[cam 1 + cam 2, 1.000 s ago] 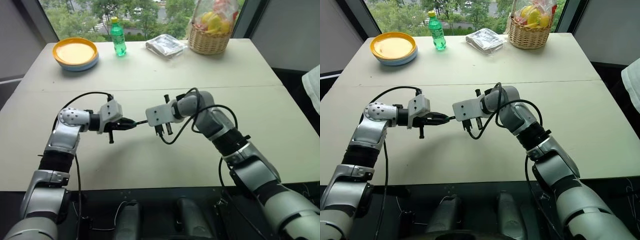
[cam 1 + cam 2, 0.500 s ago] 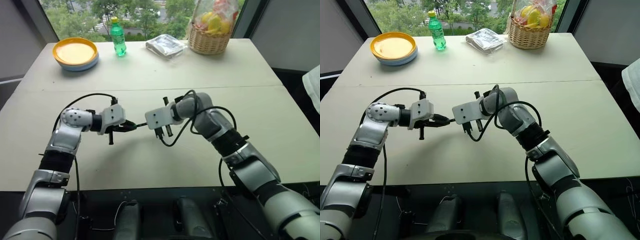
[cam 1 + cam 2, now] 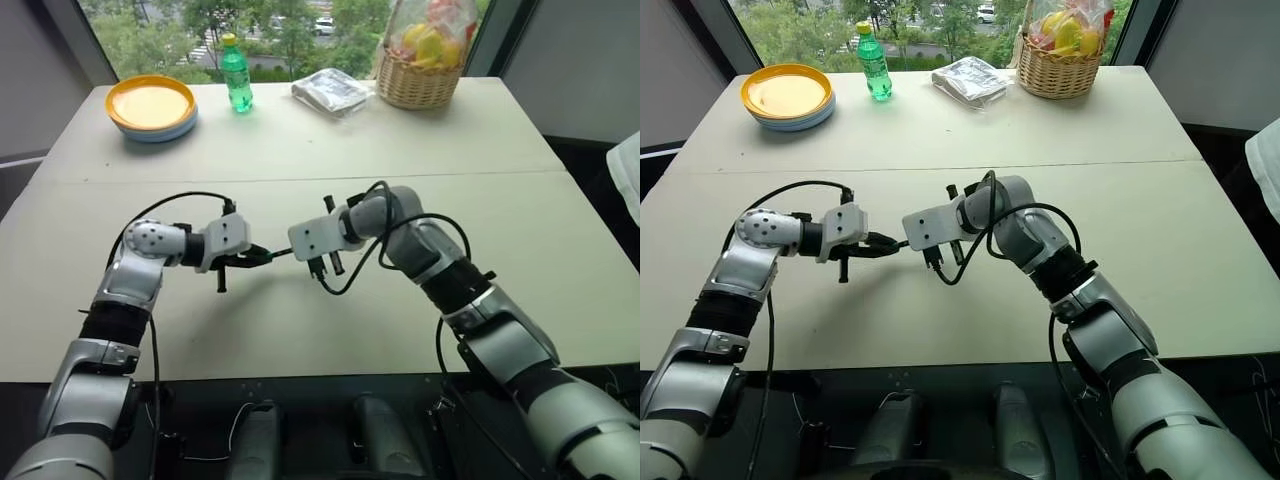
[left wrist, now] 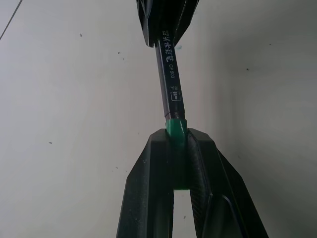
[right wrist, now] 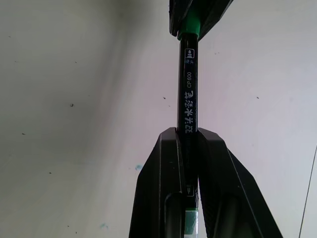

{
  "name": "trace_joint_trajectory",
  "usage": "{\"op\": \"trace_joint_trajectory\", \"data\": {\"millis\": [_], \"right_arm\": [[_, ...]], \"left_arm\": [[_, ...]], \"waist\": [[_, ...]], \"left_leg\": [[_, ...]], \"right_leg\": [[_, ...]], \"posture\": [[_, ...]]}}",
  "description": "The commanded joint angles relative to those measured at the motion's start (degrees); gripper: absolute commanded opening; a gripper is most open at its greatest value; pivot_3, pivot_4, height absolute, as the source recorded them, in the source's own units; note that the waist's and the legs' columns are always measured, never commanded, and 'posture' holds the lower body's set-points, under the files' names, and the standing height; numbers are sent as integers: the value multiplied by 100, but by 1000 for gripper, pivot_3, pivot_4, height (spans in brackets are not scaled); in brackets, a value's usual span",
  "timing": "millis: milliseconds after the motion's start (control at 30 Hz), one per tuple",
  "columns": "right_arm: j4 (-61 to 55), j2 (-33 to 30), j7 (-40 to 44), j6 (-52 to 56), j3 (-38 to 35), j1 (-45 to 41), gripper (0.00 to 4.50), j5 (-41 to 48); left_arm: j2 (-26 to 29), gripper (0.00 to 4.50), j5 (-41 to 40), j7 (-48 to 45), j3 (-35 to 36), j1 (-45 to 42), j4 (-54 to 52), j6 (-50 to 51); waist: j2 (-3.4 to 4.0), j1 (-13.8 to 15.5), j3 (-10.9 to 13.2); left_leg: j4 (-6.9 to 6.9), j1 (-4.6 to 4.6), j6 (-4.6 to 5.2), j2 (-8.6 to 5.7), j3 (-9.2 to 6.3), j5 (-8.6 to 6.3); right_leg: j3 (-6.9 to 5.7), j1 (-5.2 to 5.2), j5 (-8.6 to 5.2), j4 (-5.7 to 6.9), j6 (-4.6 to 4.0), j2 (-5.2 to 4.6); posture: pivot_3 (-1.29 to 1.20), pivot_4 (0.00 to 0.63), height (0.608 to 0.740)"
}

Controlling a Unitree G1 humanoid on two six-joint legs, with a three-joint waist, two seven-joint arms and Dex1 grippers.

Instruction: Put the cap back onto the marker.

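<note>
Beige table point(image 3: 300, 150): broad top under both arms; the working zone is bare, and the handling takes place in the air above its middle.
Change observed: against the earlier head views, the left arm has dipped slightly and the gap between the two grippers has narrowed; the dark stretch of shaft between them is shorter than before.
Meaning for task: judged that the cap is being pushed home over the writing end. It appears seated or nearly so, as the left wrist view shows green meeting black with no tip exposed. Release has not yet been made.
Right gripper point(image 5: 187, 136): fingers shut tight on the marker barrel, printed lettering running out beyond its tips.
Left gripper point(image 4: 176, 139): fingers closed on the green cap, the cap's rim projecting just past the fingertips.
Marker point(image 4: 168, 74): slim black shaft spanning the two grippers, roughly level above the table, held at one end by the right gripper and running into the cap at the other.
Cap point(image 4: 176, 126): small green sleeve, touching the marker's end and in line with it, clamped in the left gripper.
Risk, judged: any misalignment between the two wrists could bend the joint rather than close it.
</note>
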Motion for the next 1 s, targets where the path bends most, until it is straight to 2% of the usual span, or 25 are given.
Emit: {"op": "trace_joint_trajectory", "data": {"millis": [33, 333, 667, 1000], "right_arm": [[-825, 517, 15, -354, 92, -321, 24, 511], [-864, 554, 45, -314, 82, -265, 24, 535], [-819, 701, 75, -255, 38, -245, 24, 567], [-755, 776, 93, -287, -21, -260, 24, 542]], "left_arm": [[-133, 0, 70, 88, -294, -143, -1, -133], [-249, 0, -155, 203, -168, -239, -72, -82], [-711, 0, -707, 455, 158, -444, -840, 646], [-744, 0, -627, 425, 122, -394, -976, 523]], "waist": [[0, -2, 0], [0, -1, 0], [0, -1, 0], [0, -1, 0]], "left_leg": [[0, 0, 0, 0, 0, 0], [0, 0, 0, 0, 0, 0], [0, 0, 0, 0, 0, 0], [0, 0, 0, 0, 0, 0]], "right_leg": [[0, 0, 0, 0, 0, 0], [0, 0, 0, 0, 0, 0], [0, 0, 0, 0, 0, 0], [0, 0, 0, 1, 0, 0]], "posture": [[0, 150, 740], [0, 150, 740], [0, 150, 740], [0, 150, 740]]}}
